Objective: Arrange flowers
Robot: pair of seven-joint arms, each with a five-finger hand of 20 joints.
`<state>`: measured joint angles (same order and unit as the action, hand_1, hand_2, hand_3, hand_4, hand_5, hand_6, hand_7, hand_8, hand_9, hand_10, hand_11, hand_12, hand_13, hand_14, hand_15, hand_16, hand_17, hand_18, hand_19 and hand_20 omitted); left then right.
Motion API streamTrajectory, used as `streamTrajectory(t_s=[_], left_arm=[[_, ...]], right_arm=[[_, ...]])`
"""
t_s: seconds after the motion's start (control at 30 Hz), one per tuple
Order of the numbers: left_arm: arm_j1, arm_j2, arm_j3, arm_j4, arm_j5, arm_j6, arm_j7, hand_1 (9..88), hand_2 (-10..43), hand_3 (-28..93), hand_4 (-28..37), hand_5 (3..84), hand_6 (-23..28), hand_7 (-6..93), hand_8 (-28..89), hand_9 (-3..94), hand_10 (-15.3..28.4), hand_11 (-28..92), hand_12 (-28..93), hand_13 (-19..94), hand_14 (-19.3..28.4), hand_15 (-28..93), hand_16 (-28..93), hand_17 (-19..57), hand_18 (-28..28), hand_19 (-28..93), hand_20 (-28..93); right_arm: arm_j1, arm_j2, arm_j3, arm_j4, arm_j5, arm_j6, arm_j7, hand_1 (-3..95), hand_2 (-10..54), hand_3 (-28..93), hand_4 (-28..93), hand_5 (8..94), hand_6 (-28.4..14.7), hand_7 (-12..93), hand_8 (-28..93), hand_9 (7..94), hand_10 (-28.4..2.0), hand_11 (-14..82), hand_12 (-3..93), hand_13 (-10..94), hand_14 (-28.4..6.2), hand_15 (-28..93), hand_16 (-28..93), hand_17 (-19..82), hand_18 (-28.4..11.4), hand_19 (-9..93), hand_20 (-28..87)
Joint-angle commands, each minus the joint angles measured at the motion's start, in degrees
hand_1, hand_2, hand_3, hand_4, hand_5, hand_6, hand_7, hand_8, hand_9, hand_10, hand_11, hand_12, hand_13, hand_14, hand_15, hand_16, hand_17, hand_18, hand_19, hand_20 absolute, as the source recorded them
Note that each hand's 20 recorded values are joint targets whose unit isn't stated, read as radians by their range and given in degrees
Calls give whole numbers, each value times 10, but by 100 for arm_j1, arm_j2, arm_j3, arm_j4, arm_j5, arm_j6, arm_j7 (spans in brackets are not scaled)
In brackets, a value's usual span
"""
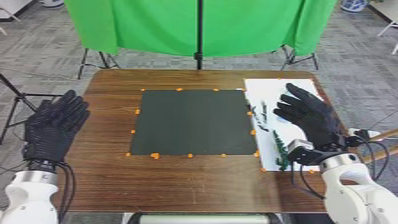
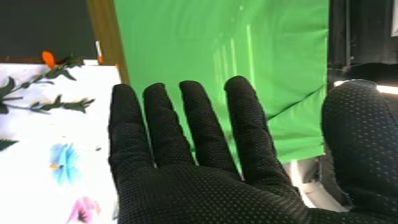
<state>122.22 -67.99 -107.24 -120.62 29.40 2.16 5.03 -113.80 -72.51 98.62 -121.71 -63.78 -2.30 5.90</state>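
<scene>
On the white sheet, the leafy sprig is laid to the left of the right hand, its length running roughly away from the robot. That hand, fingers straight and nothing held, is nearer; a leftward reach seems called for.

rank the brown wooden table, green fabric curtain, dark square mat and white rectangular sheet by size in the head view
brown wooden table
green fabric curtain
dark square mat
white rectangular sheet, partly hidden by the right robot hand
</scene>
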Motion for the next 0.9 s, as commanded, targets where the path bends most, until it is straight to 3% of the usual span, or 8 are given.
streamTrajectory(t_s=[0.03, 0.33, 0.53, 0.63, 0.77, 0.83, 0.9], left_arm=[[118, -53, 68, 100, -560, -136, 315, 266, 118, 727, -283, 440, 62, 115, -98, 343, 125, 140, 63, 221, 99, 204, -110, -30, 105, 280, 72], [182, -68, -2, 54, -556, -81, 374, 270, 114, 726, -283, 435, 58, 113, -97, 334, 124, 133, 63, 217, 97, 199, -104, -29, 104, 266, 82], [140, -61, 24, 70, -557, -80, 347, 271, 115, 726, -283, 435, 58, 113, -97, 335, 124, 134, 64, 218, 98, 200, -102, -29, 104, 265, 86], [144, -64, 17, 72, -580, -69, 367, 271, 117, 725, -283, 435, 58, 114, -97, 335, 126, 136, 65, 220, 99, 201, -102, -29, 104, 264, 87], [168, -78, 0, 53, -667, -77, 346, 271, 119, 725, -283, 436, 58, 115, -96, 338, 126, 138, 66, 224, 101, 204, -100, -29, 104, 265, 89], [183, -80, -10, 53, -747, -106, 349, 272, 119, 724, -283, 437, 59, 116, -97, 340, 127, 138, 66, 225, 102, 204, -100, -29, 104, 266, 89], [218, -71, -20, 47, -708, -53, 338, 272, 120, 723, -283, 438, 59, 117, -97, 341, 127, 139, 65, 226, 103, 206, -100, -29, 104, 267, 89]], right_arm=[[140, -59, -49, 78, -64, -257, -101, 129, 55, 850, -275, 378, 14, 194, -160, 412, -100, 65, 82, 343, -142, 106, 110, 133, -163, 281, 123], [146, -11, 38, 51, -107, -231, -98, 139, 38, 853, -272, 391, 10, 191, -153, 412, -100, 64, 83, 346, -140, 107, 111, 134, -164, 276, 127], [97, 3, 89, -41, -355, -71, 19, 146, 27, 854, -271, 392, 9, 192, -152, 411, -102, 63, 84, 346, -139, 108, 111, 135, -164, 275, 129], [73, 104, 77, -61, -846, 84, -15, 161, 10, 853, -270, 393, -1, 198, -152, 400, -133, 68, 91, 352, -148, 118, 121, 131, -169, 290, 138], [-11, 205, 147, -146, -1247, 167, 180, 178, -49, 865, -269, 394, -48, 187, -149, 380, -186, 64, 88, 358, -160, 128, 128, 130, -177, 309, 138], [-8, 349, -7, -201, -2311, 520, 370, 191, -76, 867, -272, 395, -65, 175, -144, 373, -191, 67, 89, 343, -166, 132, 127, 128, -181, 319, 138], [-72, 535, -296, -221, -4134, 1037, 561, 206, -87, 865, -275, 399, -77, 174, -141, 369, -195, 75, 92, 334, -168, 139, 126, 127, -184, 337, 140]])
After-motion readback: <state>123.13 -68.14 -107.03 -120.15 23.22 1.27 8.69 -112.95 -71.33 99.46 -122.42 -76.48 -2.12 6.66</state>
